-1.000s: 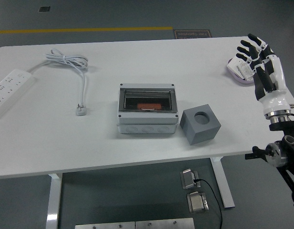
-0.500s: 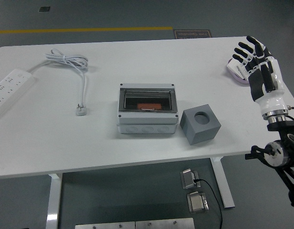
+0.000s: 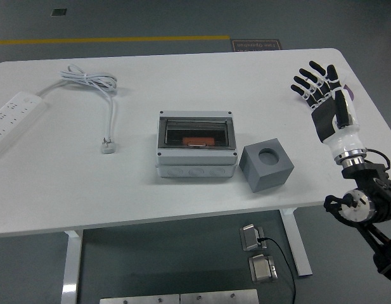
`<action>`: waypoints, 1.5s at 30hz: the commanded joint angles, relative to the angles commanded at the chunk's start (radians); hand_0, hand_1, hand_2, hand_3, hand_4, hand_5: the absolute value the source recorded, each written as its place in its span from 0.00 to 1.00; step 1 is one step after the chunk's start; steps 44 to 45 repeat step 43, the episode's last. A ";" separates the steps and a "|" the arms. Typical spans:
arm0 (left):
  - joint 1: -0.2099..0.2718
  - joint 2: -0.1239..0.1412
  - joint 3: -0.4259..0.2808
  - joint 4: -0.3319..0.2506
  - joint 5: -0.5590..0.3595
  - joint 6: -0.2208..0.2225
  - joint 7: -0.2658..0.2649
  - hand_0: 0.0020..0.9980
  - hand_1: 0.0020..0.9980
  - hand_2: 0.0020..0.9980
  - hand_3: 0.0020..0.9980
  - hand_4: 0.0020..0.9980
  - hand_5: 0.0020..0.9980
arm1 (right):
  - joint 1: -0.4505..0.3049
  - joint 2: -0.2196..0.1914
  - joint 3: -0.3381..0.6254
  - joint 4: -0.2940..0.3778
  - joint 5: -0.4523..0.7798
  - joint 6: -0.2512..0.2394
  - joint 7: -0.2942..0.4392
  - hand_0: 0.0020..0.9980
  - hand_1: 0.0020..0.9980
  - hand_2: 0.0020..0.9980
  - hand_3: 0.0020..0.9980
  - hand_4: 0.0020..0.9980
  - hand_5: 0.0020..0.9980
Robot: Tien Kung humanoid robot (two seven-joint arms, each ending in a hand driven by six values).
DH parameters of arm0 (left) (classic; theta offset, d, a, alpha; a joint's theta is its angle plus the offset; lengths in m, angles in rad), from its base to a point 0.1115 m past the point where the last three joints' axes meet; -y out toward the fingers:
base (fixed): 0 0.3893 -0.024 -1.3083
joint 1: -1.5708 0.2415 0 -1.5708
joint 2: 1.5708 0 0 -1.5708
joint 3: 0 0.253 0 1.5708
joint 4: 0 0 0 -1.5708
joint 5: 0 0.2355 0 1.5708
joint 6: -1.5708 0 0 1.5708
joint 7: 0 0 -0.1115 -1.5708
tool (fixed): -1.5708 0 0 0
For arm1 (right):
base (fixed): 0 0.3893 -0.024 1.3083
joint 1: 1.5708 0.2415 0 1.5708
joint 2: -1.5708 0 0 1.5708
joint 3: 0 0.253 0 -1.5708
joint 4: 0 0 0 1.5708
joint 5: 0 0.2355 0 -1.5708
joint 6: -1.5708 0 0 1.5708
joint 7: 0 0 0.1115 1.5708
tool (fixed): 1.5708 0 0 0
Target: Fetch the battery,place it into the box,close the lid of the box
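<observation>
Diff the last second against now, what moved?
The right hand shifted left and slightly toward the near edge, fingers still spread and holding nothing. It now covers most of the white and purple object at the table's right edge, of which only a sliver shows. Nothing was grasped or released. The box, grey cube and power strip stayed put.

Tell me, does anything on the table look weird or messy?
Nothing looks spilled or broken. The grey box sits square mid-table with something orange showing through its dark lid. The grey cube beside it is turned a bit askew. The power strip lies near the table's left edge. The right hand hovers open, almost hiding a purple-edged item.
</observation>
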 joint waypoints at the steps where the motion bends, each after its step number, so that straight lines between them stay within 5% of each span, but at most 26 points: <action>1: -0.001 -0.001 0.004 0.000 -0.001 -0.004 0.006 0.62 0.64 0.58 0.59 0.59 0.17 | 0.004 0.000 -0.004 0.001 0.002 0.005 -0.007 0.76 0.71 0.72 0.77 0.96 0.67; 9: -0.007 0.001 0.065 0.004 -0.049 -0.018 0.007 0.63 0.65 0.59 0.59 0.59 0.16 | 0.025 -0.004 -0.015 0.008 -0.019 0.045 -0.075 0.77 0.71 0.72 0.78 0.96 0.68; 14: -0.006 0.000 0.063 0.005 -0.046 -0.020 0.010 0.63 0.66 0.60 0.60 0.59 0.17 | 0.030 0.000 -0.011 0.009 -0.023 0.033 -0.057 0.75 0.71 0.73 0.79 0.96 0.70; 17: -0.004 -0.003 0.055 0.004 -0.036 -0.020 0.015 0.63 0.66 0.60 0.60 0.59 0.17 | 0.034 0.002 -0.002 0.017 -0.027 -0.021 -0.009 0.75 0.71 0.73 0.79 0.96 0.70; 18: -0.003 -0.004 0.052 0.004 -0.032 -0.020 0.017 0.63 0.66 0.61 0.60 0.59 0.16 | 0.036 0.002 0.011 0.029 -0.056 -0.051 -0.010 0.66 0.68 0.74 0.88 0.96 0.72; 23: -0.001 -0.008 0.039 0.003 -0.015 -0.021 0.025 0.63 0.66 0.61 0.60 0.59 0.16 | 0.048 -0.008 0.055 0.079 -0.254 -0.220 -0.123 0.66 0.68 0.74 0.88 0.96 0.72; 24: -0.001 -0.008 0.038 0.003 -0.014 -0.021 0.025 0.63 0.66 0.61 0.60 0.59 0.16 | 0.047 -0.008 0.060 0.077 -0.290 -0.241 -0.141 0.14 0.28 0.50 0.64 0.78 0.45; 29: 0.000 -0.008 0.027 0.002 -0.003 -0.021 0.030 0.63 0.66 0.61 0.60 0.59 0.16 | 0.037 -0.006 0.078 0.061 -0.472 -0.268 -0.162 0.14 0.28 0.50 0.64 0.78 0.45; 30: 0.000 -0.008 0.021 0.002 0.003 -0.020 0.032 0.63 0.66 0.61 0.60 0.59 0.17 | 0.035 -0.005 0.077 0.059 -0.495 -0.274 -0.154 0.52 0.62 0.65 0.66 0.71 0.32; 35: 0.000 -0.007 0.009 0.002 0.014 -0.020 0.038 0.63 0.66 0.61 0.60 0.59 0.17 | 0.029 -0.003 0.066 0.047 -0.495 -0.348 -0.068 0.52 0.62 0.65 0.66 0.71 0.32; 36: 0.000 -0.007 0.009 0.002 0.014 -0.020 0.037 0.64 0.66 0.61 0.61 0.61 0.19 | 0.028 -0.003 0.062 0.046 -0.476 -0.360 -0.051 0.82 0.85 0.84 0.77 0.82 0.38; 45: -0.001 -0.011 0.037 0.003 -0.013 -0.021 0.028 0.64 0.66 0.61 0.61 0.61 0.19 | 0.020 0.000 0.041 0.042 -0.347 -0.418 0.023 0.82 0.85 0.84 0.77 0.82 0.38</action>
